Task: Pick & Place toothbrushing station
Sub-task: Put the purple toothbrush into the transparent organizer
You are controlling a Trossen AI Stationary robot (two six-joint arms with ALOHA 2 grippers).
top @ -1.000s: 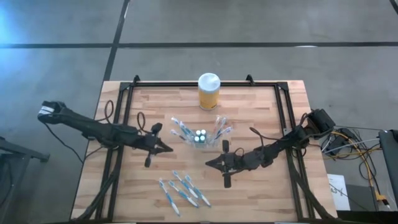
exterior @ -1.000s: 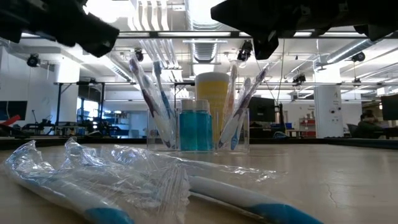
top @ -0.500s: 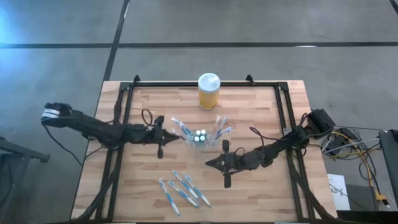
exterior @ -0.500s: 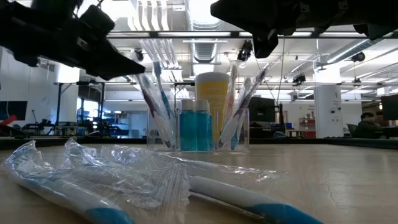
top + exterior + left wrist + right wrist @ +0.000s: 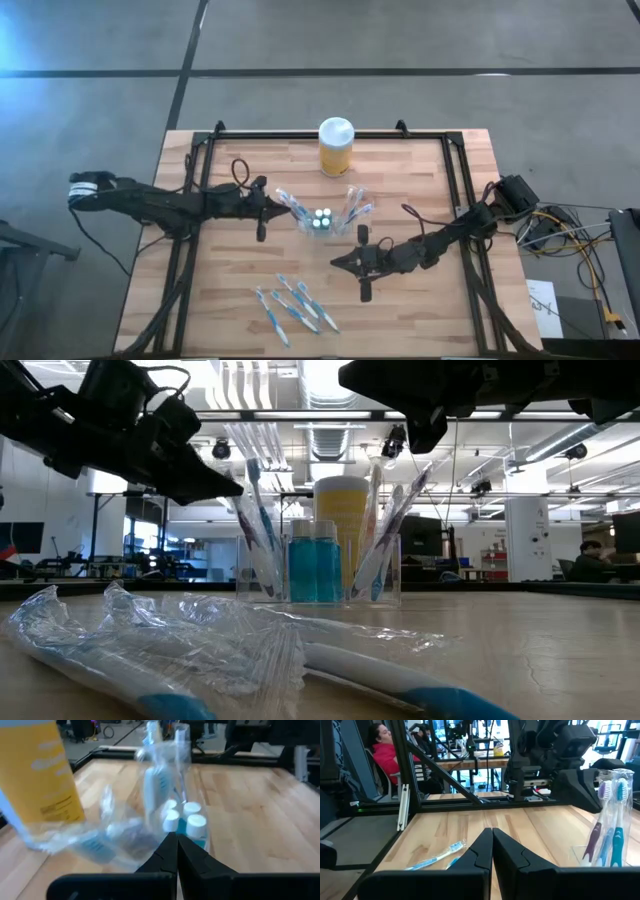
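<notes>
Progress is partial: holder [image 5: 322, 219] carries several toothbrushes [image 5: 258, 525]; four wrapped ones [image 5: 295, 305] lie loose. Left gripper [image 5: 283, 209] beside holder, right gripper [image 5: 337, 262] nearby, both closed, empty.

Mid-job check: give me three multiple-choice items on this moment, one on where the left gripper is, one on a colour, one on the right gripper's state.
1. Where is the left gripper?
A. beside the clear holder
B. over the loose toothbrushes
C. touching the yellow jar

2. What colour is the liquid in the small white-capped tubes?
A. red
B. blue
C. green

3. How do the fingers of the right gripper stand?
A. wide open
B. shut on a toothbrush
C. shut, empty

Answers:
1 A: the high view shows its tip at the holder's wrapped brushes.
2 B: the low view shows blue tubes.
3 C: the right wrist view shows the fingers pressed together with nothing between.
</notes>
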